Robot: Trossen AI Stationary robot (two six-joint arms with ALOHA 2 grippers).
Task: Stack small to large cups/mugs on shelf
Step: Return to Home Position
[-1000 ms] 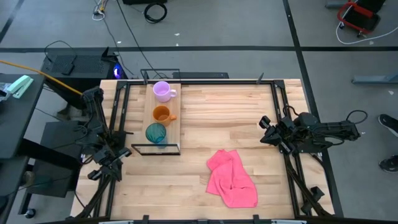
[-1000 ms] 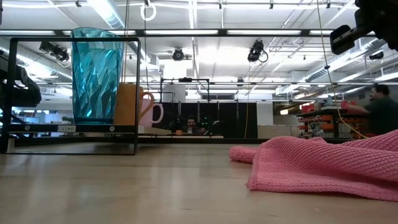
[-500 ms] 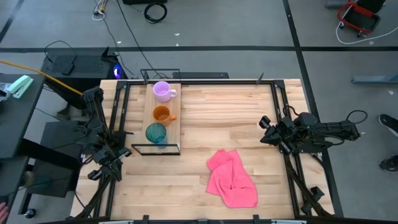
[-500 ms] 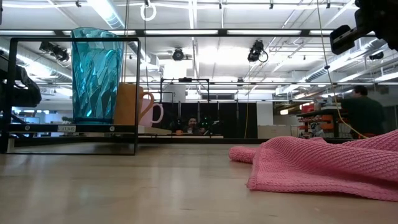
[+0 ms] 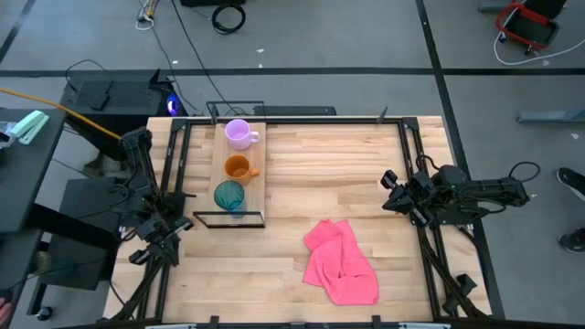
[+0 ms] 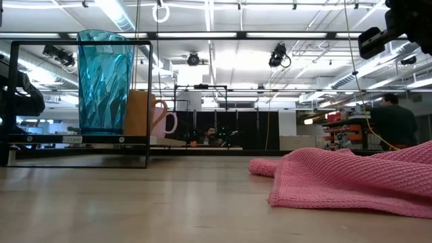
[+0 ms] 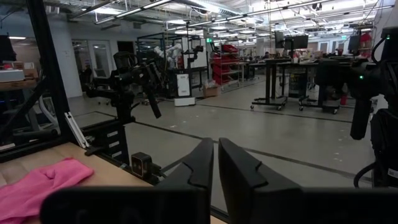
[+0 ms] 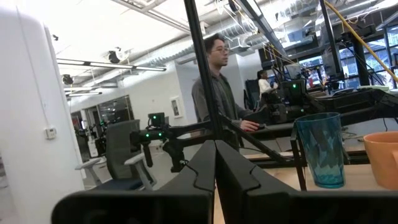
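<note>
The table (image 5: 311,174) is a broad wooden top with black rails along its left and right edges. The left gripper (image 7: 216,142) sits at the left edge and the right gripper (image 8: 215,143) at the right edge, each pointing inward across the wood. Both pairs of jaws are drawn together and hold nothing; the left pair shows only a thin slit between its fingers.

The shelf (image 5: 257,187) lies lengthwise in the table's far-left part. It is near the left jaws, ahead of them and a little toward the far edge. It is well apart from the right jaws, which face it across a wide stretch of bare wood. Its thin black frame rises at both ends of the board.

The pink cloth (image 5: 343,265) lies crumpled toward the front edge. It is nearer the right jaws than the left, off to one side of both, and clear of the shelf.

Three vessels stand upright in a close row on the shelf board. The teal cup (image 5: 228,195) is at the end nearest the left jaws, the orange mug (image 5: 238,168) in the middle, and the purple mug (image 5: 239,133) at the far end. Both mug handles point toward the right jaws' side of the table.

Beyond the shelf, in the room, a person (image 8: 214,87) stands ahead of the right jaws.
</note>
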